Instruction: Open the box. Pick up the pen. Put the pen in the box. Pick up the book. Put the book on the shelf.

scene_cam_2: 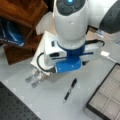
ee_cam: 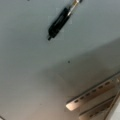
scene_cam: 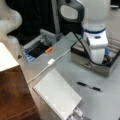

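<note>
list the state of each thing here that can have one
box: open, pale lining showing, no pen in it
pen: lying on the table, not held
book: closed, flat on the table, not on the shelf
shelf: standing, no book on its top board
end effector: high above the table, apart from the pen

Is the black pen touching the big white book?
Apart. In a front view, bare grey table shows between the pen and the book.

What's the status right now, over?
Gripper in view. Box open, beige lining showing. Pen lying on table, untouched. Book flat beside shelf.
</note>
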You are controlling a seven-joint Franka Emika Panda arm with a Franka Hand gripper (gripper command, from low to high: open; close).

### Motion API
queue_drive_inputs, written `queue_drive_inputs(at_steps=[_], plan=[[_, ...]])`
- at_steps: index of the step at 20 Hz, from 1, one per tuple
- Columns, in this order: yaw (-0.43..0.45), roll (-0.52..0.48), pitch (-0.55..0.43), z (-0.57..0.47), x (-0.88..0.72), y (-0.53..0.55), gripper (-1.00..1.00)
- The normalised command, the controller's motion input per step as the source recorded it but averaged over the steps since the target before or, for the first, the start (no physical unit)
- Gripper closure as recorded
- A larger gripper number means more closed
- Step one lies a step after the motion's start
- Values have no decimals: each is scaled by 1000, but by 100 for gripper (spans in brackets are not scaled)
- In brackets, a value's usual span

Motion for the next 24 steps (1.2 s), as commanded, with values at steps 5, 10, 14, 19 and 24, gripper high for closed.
queue_drive_inputs(at_steps=[5,10,14,19,24], plan=[[243,113,118,-242,65,-156,-100],[141,82,-25,-184,128,-119,-100],[70,55,-97,-143,86,-67,-100],[53,51,-141,-260,3,-43,-100],[4,27,-189,-326,-43,1,-100]])
